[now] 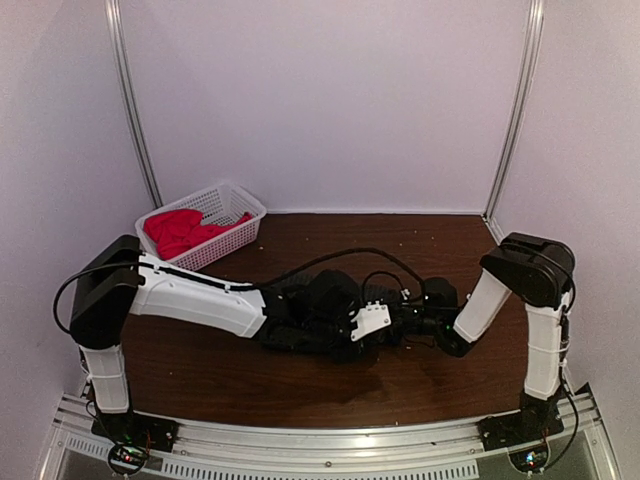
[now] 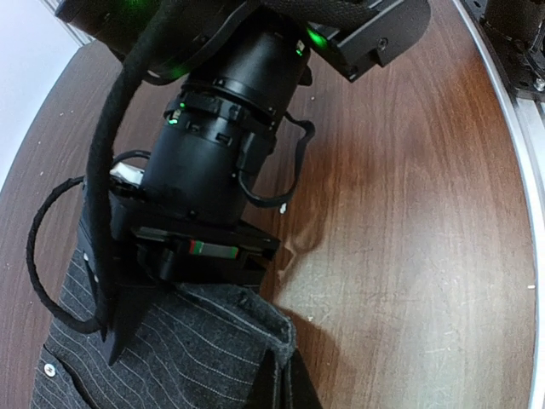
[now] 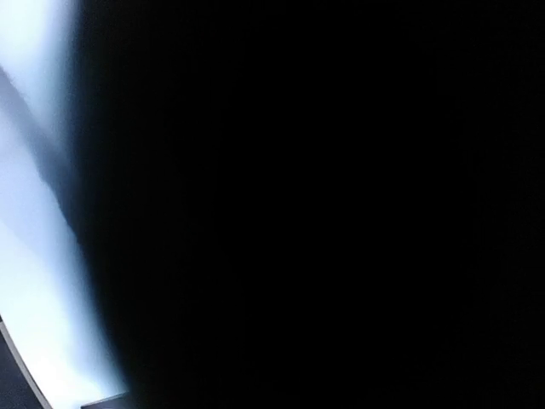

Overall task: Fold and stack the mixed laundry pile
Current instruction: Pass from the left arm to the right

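The dark charcoal pinstriped shirt [image 2: 170, 358] lies at mid-table, mostly hidden under both arms in the top view. In the left wrist view its hemmed edge is raised off the wood and runs into my left gripper [image 2: 285, 400] at the frame's bottom; the fingers are closed on the cloth's edge. My left gripper [image 1: 388, 332] meets the right arm [image 1: 480, 300] at the centre. My right gripper [image 2: 183, 285] presses down onto the shirt, its fingertips hidden. The right wrist view is blacked out. The red-pink T-shirt [image 1: 185, 232] lies bunched in the basket.
The white lattice basket [image 1: 235, 205] stands at the back left by the wall. A black cable [image 1: 330, 258] loops over the table behind the arms. Bare brown wood [image 2: 409, 256] lies right of the shirt; a metal rail [image 1: 330, 440] runs along the near edge.
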